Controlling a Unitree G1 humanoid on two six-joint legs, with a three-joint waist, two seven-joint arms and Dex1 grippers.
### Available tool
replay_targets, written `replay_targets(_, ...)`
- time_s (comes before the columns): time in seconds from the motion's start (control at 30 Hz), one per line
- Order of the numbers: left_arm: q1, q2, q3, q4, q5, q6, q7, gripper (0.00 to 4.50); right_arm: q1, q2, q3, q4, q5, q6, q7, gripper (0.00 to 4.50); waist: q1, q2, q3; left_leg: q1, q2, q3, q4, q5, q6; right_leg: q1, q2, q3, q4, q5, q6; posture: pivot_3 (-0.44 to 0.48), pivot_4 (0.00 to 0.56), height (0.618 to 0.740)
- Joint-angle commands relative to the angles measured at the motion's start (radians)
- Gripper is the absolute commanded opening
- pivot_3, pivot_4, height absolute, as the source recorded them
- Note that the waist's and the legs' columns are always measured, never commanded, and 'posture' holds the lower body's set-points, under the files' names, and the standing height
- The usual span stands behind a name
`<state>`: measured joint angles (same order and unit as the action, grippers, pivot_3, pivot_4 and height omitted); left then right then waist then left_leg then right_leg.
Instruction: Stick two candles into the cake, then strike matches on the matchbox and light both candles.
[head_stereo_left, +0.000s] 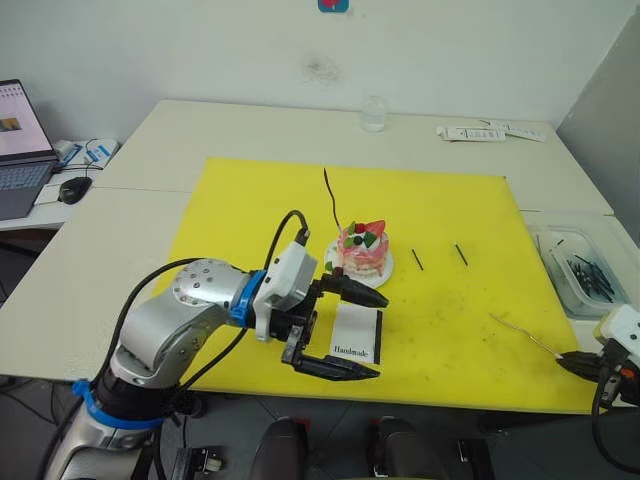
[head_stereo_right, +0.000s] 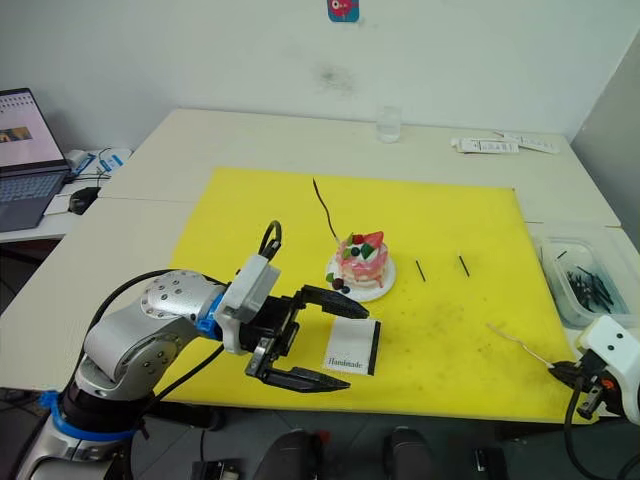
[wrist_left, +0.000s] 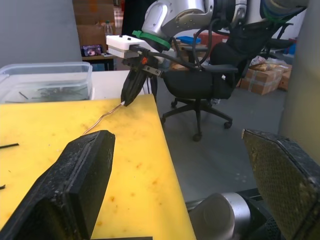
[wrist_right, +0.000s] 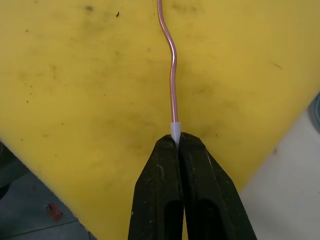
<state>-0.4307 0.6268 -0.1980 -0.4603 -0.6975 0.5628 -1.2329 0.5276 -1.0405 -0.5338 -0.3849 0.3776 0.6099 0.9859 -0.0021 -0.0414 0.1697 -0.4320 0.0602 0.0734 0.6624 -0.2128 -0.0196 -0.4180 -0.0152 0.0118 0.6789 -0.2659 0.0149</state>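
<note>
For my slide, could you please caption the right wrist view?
Right gripper, jaws shut on the white end of a wavy candle above the yellow mat.

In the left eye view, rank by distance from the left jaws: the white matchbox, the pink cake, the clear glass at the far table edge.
1. White matchbox, right beside the left jaws.
2. Pink cake, just beyond, mid-mat.
3. Clear glass, far table edge.
</note>
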Motion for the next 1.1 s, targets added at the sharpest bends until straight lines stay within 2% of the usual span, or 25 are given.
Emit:
replay_targets(0.03, -0.021, -0.014, -0.008, -0.023, -0.004, -0.006, 0.005, 4.5, -0.007, -0.007, -0.002, -0.001, 0.003, 0.027, 0.026, 0.03, 0.001, 0.0, 0.0, 0.0, 0.0, 0.0, 0.0, 0.0, 0.0, 0.0, 0.0, 0.0, 0.0, 0.0, 0.0, 0.0, 0.15, 0.706)
replay_targets(0.1, -0.023, -0.018, -0.011, -0.028, -0.006, -0.005, 0.009, 4.5, -0.014, 0.001, 0.002, -0.004, 0.002, 0.036, 0.025, 0.03, 0.001, 0.0, 0.0, 0.0, 0.0, -0.001, 0.0, 0.0, 0.0, 0.0, 0.0, 0.0, 0.0, 0.0, 0.0, 0.0, 0.15, 0.706)
replay_targets(0.2, -0.025, -0.023, -0.014, -0.034, -0.005, -0.006, 0.013, 4.5, -0.024, 0.011, 0.003, -0.007, -0.003, 0.036, 0.02, 0.67, 0.001, 0.0, 0.0, 0.0, 0.001, -0.001, 0.0, 0.0, 0.0, 0.0, 0.001, 0.0, 0.0, 0.0, 0.0, 0.0, 0.15, 0.706)
replay_targets(0.3, -0.025, -0.025, -0.016, -0.035, 0.006, -0.016, 0.013, 4.5, -0.042, 0.016, -0.016, -0.016, 0.002, 0.04, 0.019, 1.7, 0.001, 0.0, 0.0, 0.0, 0.0, -0.001, 0.0, 0.0, 0.0, 0.001, 0.001, 0.0, 0.001, 0.0, 0.0, 0.0, 0.15, 0.706)
replay_targets(0.43, -0.015, -0.021, -0.018, -0.036, 0.034, -0.035, 0.014, 4.5, -0.05, -0.013, -0.104, -0.055, 0.017, 0.071, 0.055, 3.12, 0.001, 0.001, 0.0, 0.0, 0.0, -0.001, 0.0, 0.0, 0.0, 0.001, 0.001, 0.0, 0.001, 0.0, 0.0, 0.0, 0.15, 0.706)
replay_targets(0.57, -0.009, -0.023, -0.022, -0.032, 0.055, -0.05, 0.019, 4.5, -0.03, -0.092, -0.18, -0.106, 0.01, 0.157, 0.129, 3.12, 0.001, 0.001, 0.0, 0.0, 0.0, -0.001, 0.0, 0.0, 0.0, 0.001, 0.001, 0.0, 0.001, 0.001, 0.001, 0.0, 0.15, 0.706)
replay_targets(0.63, -0.006, -0.022, -0.03, -0.029, 0.073, -0.064, 0.018, 4.5, -0.051, -0.148, -0.164, -0.135, 0.014, 0.231, 0.136, 3.12, 0.0, 0.001, 0.0, 0.001, 0.0, -0.001, 0.0, 0.0, 0.0, 0.001, 0.001, 0.0, 0.001, 0.001, 0.001, 0.0, 0.15, 0.706)
replay_targets(0.83, -0.005, -0.014, -0.076, -0.022, 0.159, -0.127, 0.014, 4.5, -0.158, -0.299, -0.017, -0.168, 0.04, 0.432, 0.119, 3.12, 0.001, 0.001, 0.0, 0.001, 0.0, -0.002, 0.0, 0.0, 0.0, 0.002, 0.001, 0.0, 0.001, 0.0, -0.001, 0.0, 0.15, 0.706)
replay_targets(0.93, -0.006, -0.022, -0.093, -0.025, 0.188, -0.143, 0.03, 4.5, -0.207, -0.357, 0.101, -0.126, 0.018, 0.431, 0.107, 3.12, 0.0, 0.001, 0.0, 0.001, 0.0, -0.001, 0.0, 0.0, 0.0, 0.002, 0.0, 0.001, 0.0, 0.0, -0.001, 0.0, 0.15, 0.706)
replay_targets(1.1, 0.013, -0.031, -0.106, -0.039, 0.216, -0.161, 0.047, 4.5, -0.272, -0.382, 0.231, -0.089, -0.006, 0.405, 0.083, 3.12, 0.001, 0.001, 0.0, 0.0, 0.0, -0.001, 0.0, 0.0, 0.0, 0.001, 0.0, 0.001, 0.0, 0.0, 0.0, 0.0, 0.15, 0.706)
